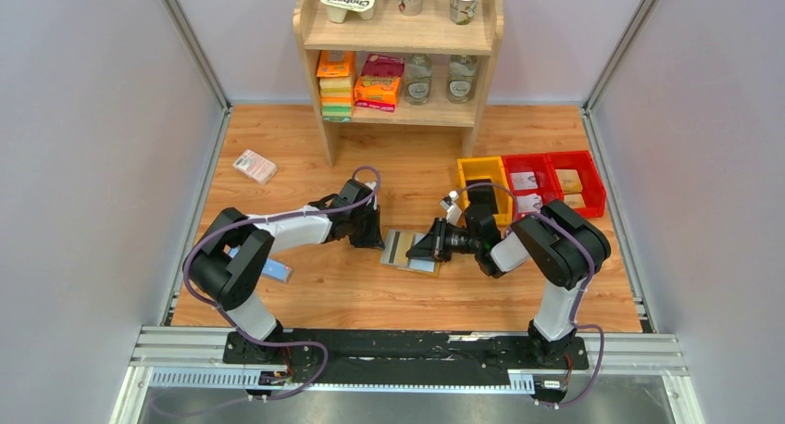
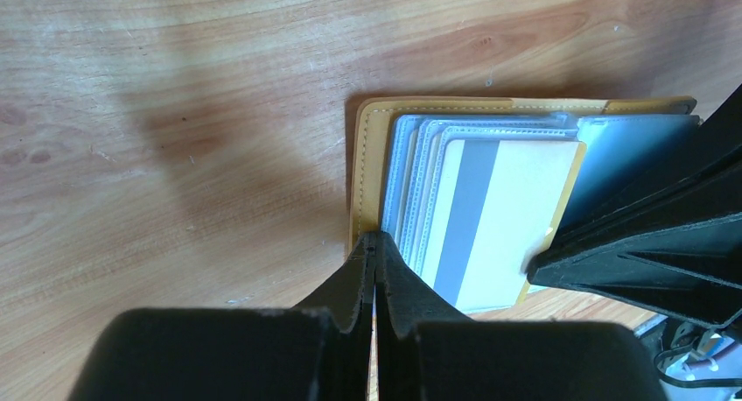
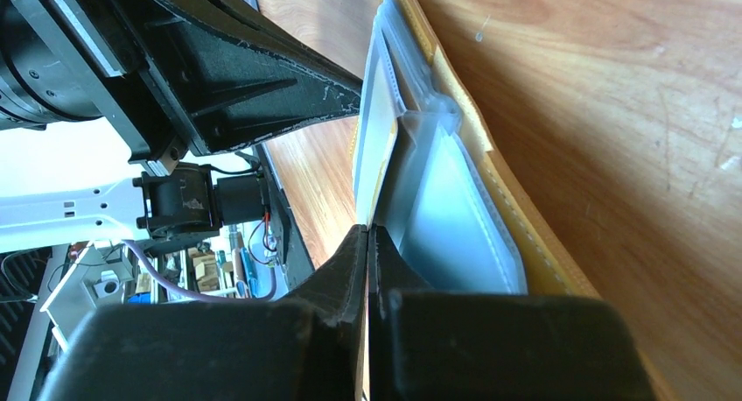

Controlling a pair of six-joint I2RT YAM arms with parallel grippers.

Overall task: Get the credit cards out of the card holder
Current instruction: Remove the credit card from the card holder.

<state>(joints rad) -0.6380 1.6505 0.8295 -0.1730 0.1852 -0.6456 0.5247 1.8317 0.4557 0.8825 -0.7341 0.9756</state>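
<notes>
- Top external view: the card holder [image 1: 400, 252] lies open and flat on the wooden table [image 1: 522, 286]. It sits between the two pairs of fingers, with the left gripper [image 1: 375, 236] at one edge and the right gripper [image 1: 418, 249] reaching in over the opposite edge.
- The step in hand, as I judge it, is drawing the first card out while the holder is pinned.
- To do this well, the left gripper should bear straight down on the tan border under its tips, so the holder cannot slide along with the card.
- The card [image 2: 512, 217], pale with a grey stripe, lies just ahead of the left tips and off to one side. It should be pulled low and flat along the opening of the clear sleeves [image 2: 411, 182]. Pulling upward would likely lift the whole stack.
- Both pairs of fingers are pressed together. The right tips meet the card's edge, but I cannot tell whether the card is nipped between them.
- Only the left wrist view shows the card's face and the layered sleeves. It also shows a right fingertip touching the card's near corner.
- Only the right wrist view shows the stack edge-on. There the sleeves stand a little off the tan cover just ahead of its fingers.
- The top view shows all of this too small to judge.
</notes>
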